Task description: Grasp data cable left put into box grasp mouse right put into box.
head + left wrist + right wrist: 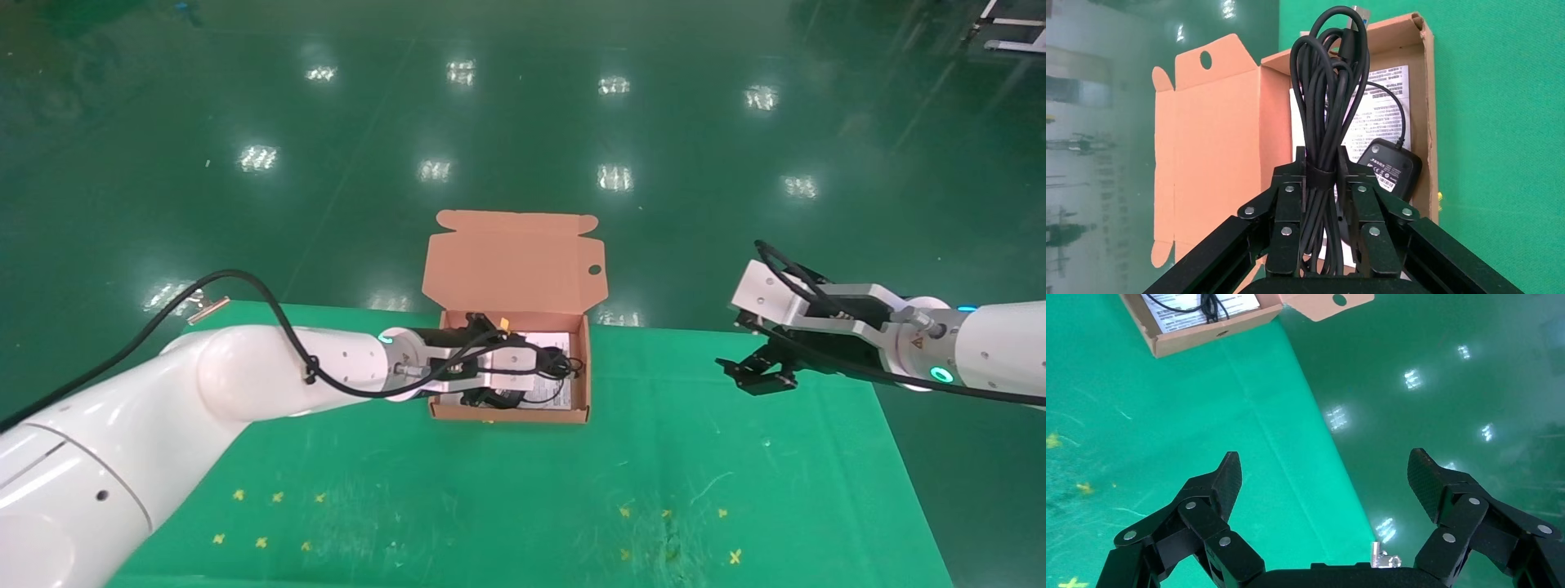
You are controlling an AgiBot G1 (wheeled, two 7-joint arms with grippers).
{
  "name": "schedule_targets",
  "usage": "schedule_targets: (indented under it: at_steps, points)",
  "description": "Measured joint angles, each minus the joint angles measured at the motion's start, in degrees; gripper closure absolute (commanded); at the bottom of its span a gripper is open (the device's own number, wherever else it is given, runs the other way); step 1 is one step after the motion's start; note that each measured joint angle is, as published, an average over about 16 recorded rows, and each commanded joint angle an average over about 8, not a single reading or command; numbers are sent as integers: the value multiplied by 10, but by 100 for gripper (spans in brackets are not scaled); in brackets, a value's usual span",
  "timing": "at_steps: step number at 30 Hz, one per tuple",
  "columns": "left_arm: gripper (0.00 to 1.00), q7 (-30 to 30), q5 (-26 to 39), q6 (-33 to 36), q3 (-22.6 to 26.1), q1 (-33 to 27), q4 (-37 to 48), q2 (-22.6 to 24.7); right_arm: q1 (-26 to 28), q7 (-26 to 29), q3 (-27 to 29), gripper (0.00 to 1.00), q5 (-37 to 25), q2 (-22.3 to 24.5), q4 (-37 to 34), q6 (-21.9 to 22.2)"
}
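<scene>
The brown cardboard box [507, 415] stands open at the table's far edge, lid flap [515, 261] upright. My left gripper [498, 384] hovers over it, shut on the data cable [1327, 92], a black bundle held at its strap between the fingers [1288, 202]. The bundle's loops hang over the white printed sheet [1385, 104]. The mouse [1392, 171] lies inside the box, label side up, beside the left gripper [1320, 160]. My right gripper [756, 376] hangs open and empty to the right of the box; in its wrist view the right gripper [1324, 468] sits above the table's edge.
A green mat [572, 490] covers the table, with small yellow crosses [261, 541] near the front. Its right edge [1315, 416] drops to a glossy dark green floor. The box corner [1205, 334] shows far off in the right wrist view.
</scene>
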Motion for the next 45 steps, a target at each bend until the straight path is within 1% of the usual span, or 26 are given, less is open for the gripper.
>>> schedule_targets:
  at_steps: [8, 13, 21, 26, 31, 45]
  points:
    - [0, -11, -4, -1, -2, -6, -18, -12, 4, -3, 2, 0, -1, -1, -1, 2]
    - [0, -23, -10, -12, -8, -22, -33, -22, 24, -13, 5, 0, -12, -4, 1, -7]
    - [0, -42, -24, -35, -29, -53, -50, -35, 73, -40, 8, 0, -38, -15, 3, -48]
    - [0, -51, -44, -30, -52, -54, -65, -52, 82, -62, 24, 0, -33, -21, 3, -86]
    - [0, -61, -76, -3, -79, -39, -85, -75, 65, -81, 58, 0, -3, -20, 2, -118]
    - [0, -94, -185, 117, -169, 30, -156, -158, -40, -144, 196, 0, 137, -5, 5, -206]
